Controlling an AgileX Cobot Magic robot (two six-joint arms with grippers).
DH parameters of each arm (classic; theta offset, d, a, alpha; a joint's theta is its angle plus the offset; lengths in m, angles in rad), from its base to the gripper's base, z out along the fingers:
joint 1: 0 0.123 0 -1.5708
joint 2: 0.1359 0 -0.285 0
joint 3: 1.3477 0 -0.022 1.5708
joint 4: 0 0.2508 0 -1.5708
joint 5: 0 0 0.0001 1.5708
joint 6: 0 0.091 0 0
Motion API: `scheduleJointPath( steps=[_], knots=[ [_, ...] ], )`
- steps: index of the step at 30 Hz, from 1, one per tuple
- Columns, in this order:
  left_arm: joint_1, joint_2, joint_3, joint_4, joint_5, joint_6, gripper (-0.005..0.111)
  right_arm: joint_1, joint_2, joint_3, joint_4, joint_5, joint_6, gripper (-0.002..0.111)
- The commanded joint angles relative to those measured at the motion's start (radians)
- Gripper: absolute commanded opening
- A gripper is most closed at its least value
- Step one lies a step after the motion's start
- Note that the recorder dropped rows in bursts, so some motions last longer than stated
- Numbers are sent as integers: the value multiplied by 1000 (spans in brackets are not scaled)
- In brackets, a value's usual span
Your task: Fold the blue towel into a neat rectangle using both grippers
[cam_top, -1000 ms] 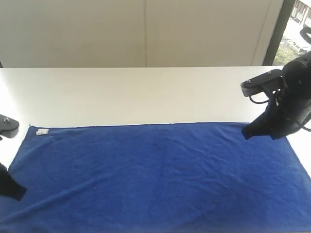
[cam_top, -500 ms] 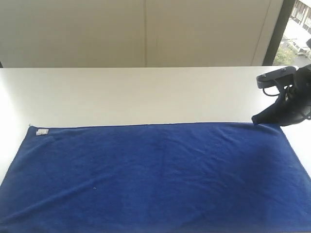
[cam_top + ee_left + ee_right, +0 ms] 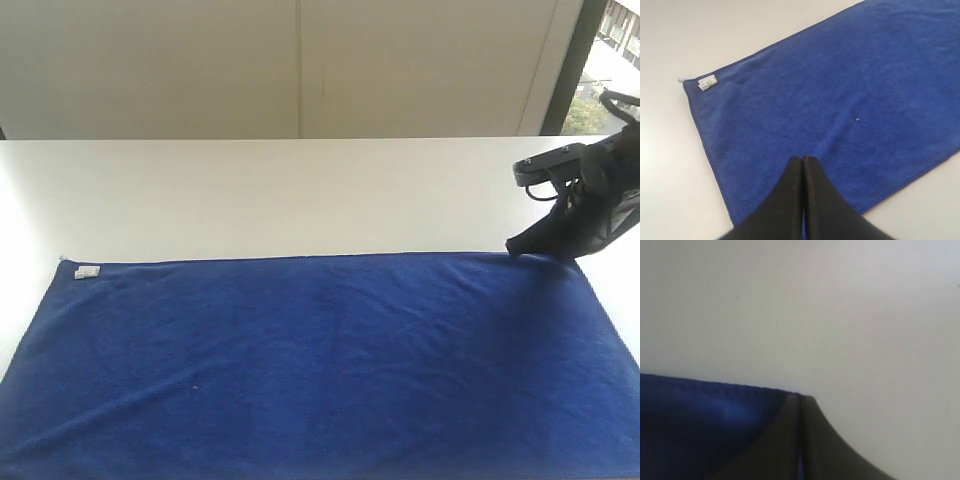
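The blue towel (image 3: 320,360) lies spread flat on the white table (image 3: 300,190), long side running left to right, its white tag (image 3: 87,271) at the far left corner. My right gripper (image 3: 512,247) is shut, its tips at the towel's far edge near the right corner. The right wrist view shows those shut tips (image 3: 801,397) right at the towel's (image 3: 700,425) hem. My left gripper is outside the exterior view. In the left wrist view it (image 3: 803,158) hangs shut above the towel (image 3: 840,90), close to one short end, with the tag (image 3: 707,82) beyond it.
Bare white table surface (image 3: 840,315) stretches behind the towel up to a pale wall (image 3: 300,60). A dark window frame (image 3: 565,65) stands at the far right. The towel runs off the near edge of the exterior view.
My left gripper has gone out of the exterior view at the left. The right gripper came down a little to the towel's far edge near the right corner.
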Motion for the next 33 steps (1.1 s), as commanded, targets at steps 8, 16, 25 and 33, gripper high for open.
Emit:
scheduleJointPath(
  steps=[8, 16, 25, 33],
  knots=[
    [-2, -7, 9, -14, 0, 2, 0, -16, 31, -4, -140, -4, 54, 0],
    [-2, -7, 9, -14, 0, 2, 0, -59, 31, -13, -213, -17, 79, 0],
    [-2, -7, 18, -14, -42, 2, 0, -56, -85, -51, -108, 77, 77, 0],
    [-2, -7, 18, -9, -175, 50, 0, -32, -355, 239, 325, 240, -267, 0]
  ],
)
